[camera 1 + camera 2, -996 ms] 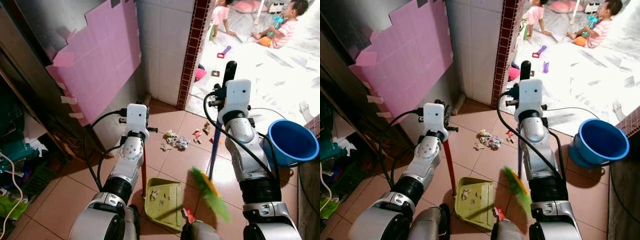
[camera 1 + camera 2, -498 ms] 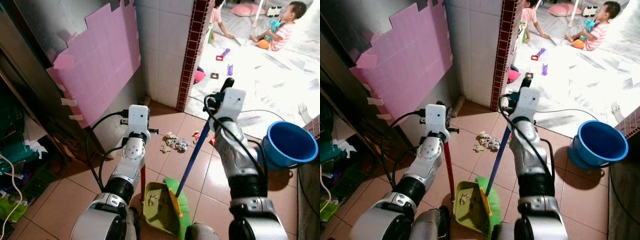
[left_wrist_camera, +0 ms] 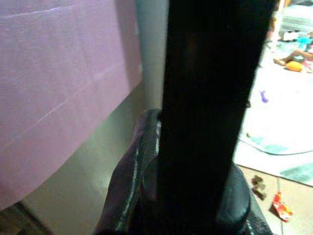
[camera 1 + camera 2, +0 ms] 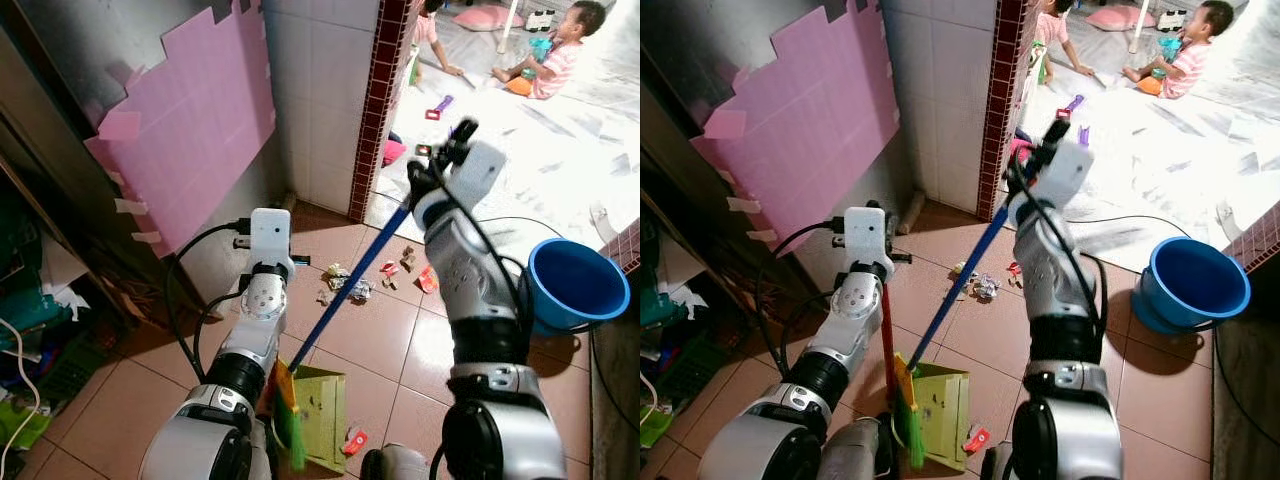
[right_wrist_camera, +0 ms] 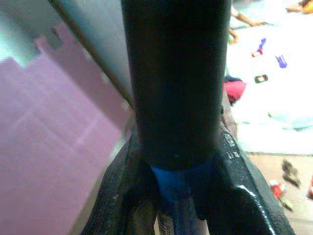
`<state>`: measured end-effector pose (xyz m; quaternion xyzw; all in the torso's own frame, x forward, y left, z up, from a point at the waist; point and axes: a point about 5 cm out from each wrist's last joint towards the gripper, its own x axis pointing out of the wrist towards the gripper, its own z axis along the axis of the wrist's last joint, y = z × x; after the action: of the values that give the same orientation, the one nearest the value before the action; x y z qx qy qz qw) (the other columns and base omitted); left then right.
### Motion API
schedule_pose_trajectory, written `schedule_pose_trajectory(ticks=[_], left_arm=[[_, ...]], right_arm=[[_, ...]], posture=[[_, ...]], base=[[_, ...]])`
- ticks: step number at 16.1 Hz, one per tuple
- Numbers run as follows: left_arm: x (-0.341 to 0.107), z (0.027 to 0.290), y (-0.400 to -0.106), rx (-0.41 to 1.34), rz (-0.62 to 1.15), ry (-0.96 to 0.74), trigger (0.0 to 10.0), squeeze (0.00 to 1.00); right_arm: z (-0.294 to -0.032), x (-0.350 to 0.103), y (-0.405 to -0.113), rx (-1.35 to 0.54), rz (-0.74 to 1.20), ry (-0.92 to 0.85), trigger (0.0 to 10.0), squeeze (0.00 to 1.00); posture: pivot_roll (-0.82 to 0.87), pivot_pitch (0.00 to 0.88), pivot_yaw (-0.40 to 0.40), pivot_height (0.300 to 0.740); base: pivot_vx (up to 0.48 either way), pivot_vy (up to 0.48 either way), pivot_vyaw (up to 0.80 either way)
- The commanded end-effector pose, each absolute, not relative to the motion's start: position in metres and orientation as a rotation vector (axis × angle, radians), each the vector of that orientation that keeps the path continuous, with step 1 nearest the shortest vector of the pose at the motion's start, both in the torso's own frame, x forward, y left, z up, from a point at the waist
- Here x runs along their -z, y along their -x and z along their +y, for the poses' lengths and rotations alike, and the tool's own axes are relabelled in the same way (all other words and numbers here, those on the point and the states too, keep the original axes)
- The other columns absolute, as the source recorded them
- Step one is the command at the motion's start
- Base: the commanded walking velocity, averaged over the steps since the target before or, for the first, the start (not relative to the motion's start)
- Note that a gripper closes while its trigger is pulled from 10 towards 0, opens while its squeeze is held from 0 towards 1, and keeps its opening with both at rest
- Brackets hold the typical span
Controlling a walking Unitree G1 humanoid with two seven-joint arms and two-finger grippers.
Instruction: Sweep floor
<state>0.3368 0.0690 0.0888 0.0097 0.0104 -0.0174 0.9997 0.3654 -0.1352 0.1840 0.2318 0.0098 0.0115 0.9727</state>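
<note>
Both hands grip: right hand [image 4: 437,172] broom [image 4: 335,300], left hand [image 4: 880,262] dustpan [image 4: 942,405].

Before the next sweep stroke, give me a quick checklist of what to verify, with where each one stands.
1. Right gripper shut on the blue broom handle: ok.
2. Left gripper holding the red dustpan handle: ok.
3. Green dustpan on the floor beside the broom head: ok.
4. Litter pile gathered: not ok, scraps lie on the tiles ahead.
5. Red wrapper inside the dustpan: not ok, it lies beside it.
6. Blue bucket apart from the broom: ok.
</note>
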Motion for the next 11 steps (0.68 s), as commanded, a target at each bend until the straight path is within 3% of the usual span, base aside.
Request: schedule_pose_trajectory(ticks=[1,3,5,8,11], left_arm=[[-0.082,0.068,-0.335,0.017,0.066,-0.031,10.0,0.0],[-0.08,0.074,-0.337,0.026,0.069,-0.166,10.0,0.0],[-0.076,0.074,-0.337,0.04,0.123,-0.174,10.0,0.0],[-0.069,0.073,-0.334,0.027,0.186,-0.16,10.0,0.0],[-0.07,0.074,-0.335,-0.111,0.188,-0.129,10.0,0.0]], right_arm=[[-0.132,-0.224,-0.368,-0.105,-0.161,-0.542,10.0,0.0],[-0.146,-0.23,-0.367,-0.056,-0.222,-0.259,10.0,0.0],[-0.153,-0.211,-0.363,0.002,-0.162,-0.109,10.0,0.0],[-0.151,-0.201,-0.355,-0.007,-0.156,-0.069,10.0,0.0],[-0.155,-0.2,-0.356,0.01,-0.179,-0.012,10.0,0.0]], posture=[[-0.08,0.082,0.024,0.74],[-0.08,0.08,0.023,0.74],[-0.09,0.083,0.022,0.74],[-0.09,0.089,0.026,0.74],[-0.09,0.091,0.027,0.74]], base=[[0.0,0.0,0.0],[0.0,0.0,0.0],[0.0,0.0,0.0],[0.0,0.0,0.0],[0.0,0.0,0.0]])
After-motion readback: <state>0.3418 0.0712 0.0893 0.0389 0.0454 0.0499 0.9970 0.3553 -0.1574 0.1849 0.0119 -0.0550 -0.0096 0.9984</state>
